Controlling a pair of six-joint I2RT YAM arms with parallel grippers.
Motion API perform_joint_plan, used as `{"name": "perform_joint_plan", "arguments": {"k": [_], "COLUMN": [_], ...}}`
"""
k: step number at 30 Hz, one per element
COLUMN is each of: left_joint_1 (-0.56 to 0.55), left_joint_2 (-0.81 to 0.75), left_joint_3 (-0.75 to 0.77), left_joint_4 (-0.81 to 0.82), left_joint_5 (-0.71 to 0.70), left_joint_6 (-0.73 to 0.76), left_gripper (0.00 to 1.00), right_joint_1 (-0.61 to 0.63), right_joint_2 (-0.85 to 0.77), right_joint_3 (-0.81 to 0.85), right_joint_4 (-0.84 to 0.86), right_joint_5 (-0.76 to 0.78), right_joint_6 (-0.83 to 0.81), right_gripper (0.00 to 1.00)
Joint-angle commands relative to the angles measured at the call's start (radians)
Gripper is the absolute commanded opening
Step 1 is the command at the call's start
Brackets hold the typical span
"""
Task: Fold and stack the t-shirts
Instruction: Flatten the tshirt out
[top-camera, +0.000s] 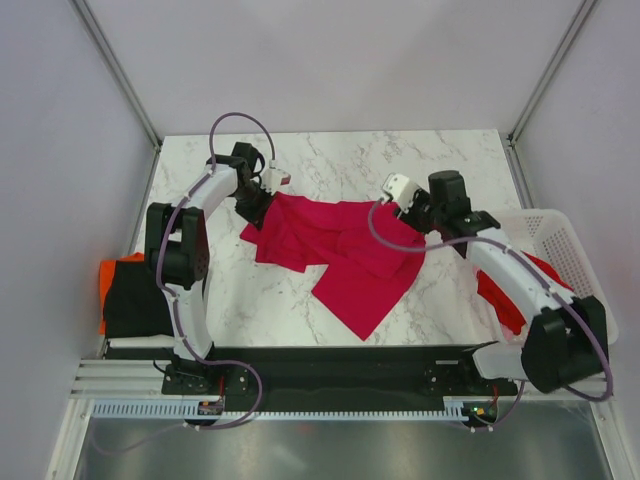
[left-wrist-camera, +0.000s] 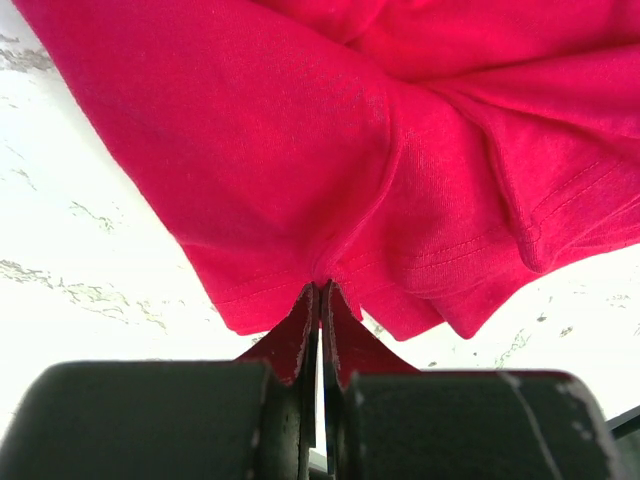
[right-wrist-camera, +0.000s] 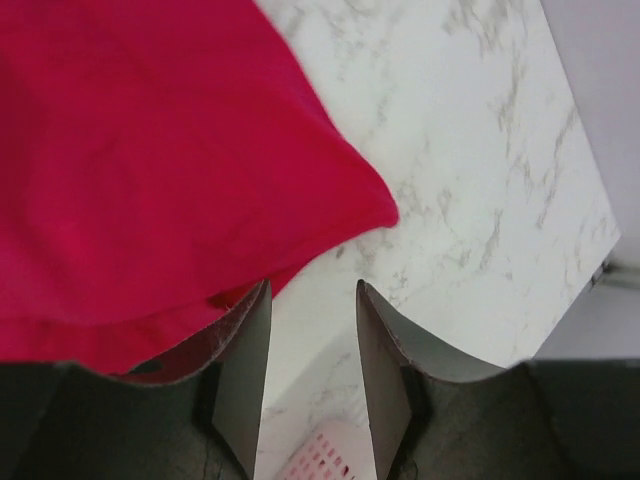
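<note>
Right, nearest the bases, an orange shirt (top-camera: 112, 272) and a black shirt (top-camera: 135, 300) sit at the table's left edge, and over on the right a red shirt (top-camera: 505, 305) hangs in the white basket (top-camera: 560, 235). Mid-table, the crimson-pink t-shirt (top-camera: 340, 250) sprawls rumpled on the marble table (top-camera: 450, 170), one part trailing toward the near side. At its far left edge, the left gripper (left-wrist-camera: 321, 310) is clamped tight, a pinch of hem caught between its fingers. Over on the far right edge, the right gripper (right-wrist-camera: 312, 290) stands with jaws apart and nothing between them; the cloth lies just beside one finger. This fabric looks light, limp and clingy. I'd expect it to sag and bunch wherever it isn't held. The stitched hem or a corner should give the surest bite, and the right side needs its own hold before any clean spread.
</note>
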Motion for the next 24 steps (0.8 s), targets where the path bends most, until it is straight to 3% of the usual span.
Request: {"name": "perform_joint_plan", "arguments": {"k": [1, 7, 15, 24], "left_joint_1": [0.005, 0.004, 0.005, 0.007], "left_joint_2": [-0.032, -0.032, -0.024, -0.012], "left_joint_3": [0.024, 0.012, 0.002, 0.011], "left_joint_4": [0.011, 0.011, 0.013, 0.013], "left_joint_5": [-0.009, -0.015, -0.015, -0.018], "left_joint_6": [-0.030, -0.032, -0.037, -0.035], "left_gripper": [0.02, 0.02, 0.02, 0.02], "right_joint_1": [0.135, 0.246, 0.251, 0.251], "right_joint_2": [-0.124, -0.123, -0.046, -0.026], "right_joint_3": [-0.160, -0.262, -0.253, -0.248], "right_joint_4": [-0.041, -0.034, -0.012, -0.099], "right_joint_5": [-0.141, -0.170, -0.153, -0.201], "right_joint_6": [-0.192, -0.168, -0.182, -0.209], "right_gripper": [0.46, 0.45, 0.44, 0.40]}}
